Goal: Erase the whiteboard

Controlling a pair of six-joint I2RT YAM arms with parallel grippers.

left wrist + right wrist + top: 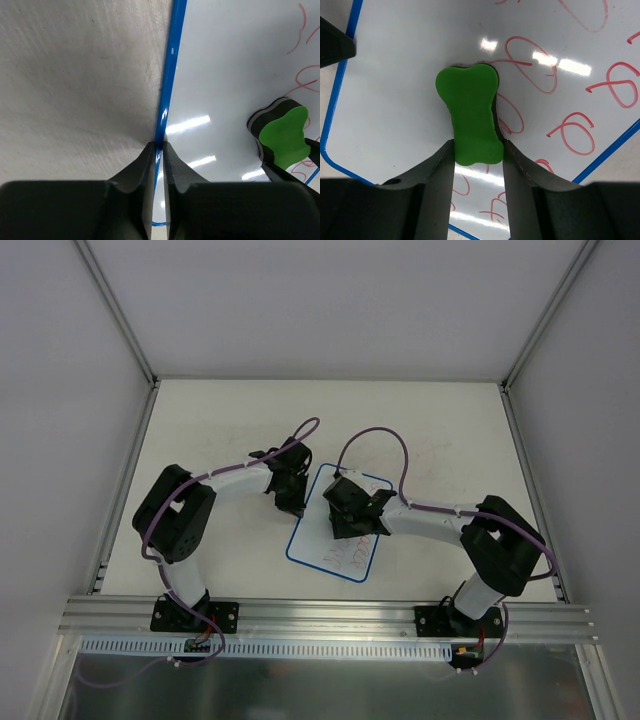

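Note:
The whiteboard (322,546) lies flat on the table, white with a blue rim. Red scribbles (530,57) cover much of it; the part near its left rim is bare. My left gripper (159,146) is shut on the board's blue rim (168,75) at its left edge, also seen from above (291,502). My right gripper (477,147) is partly open around the green bone-shaped eraser (470,117) on the board. The eraser also shows in the left wrist view (282,135). From above, the right gripper (352,520) covers the eraser.
The board sits mid-table on the pale tabletop (220,430). White walls with metal posts (115,310) enclose the back and sides. An aluminium rail (330,612) runs along the near edge by the arm bases.

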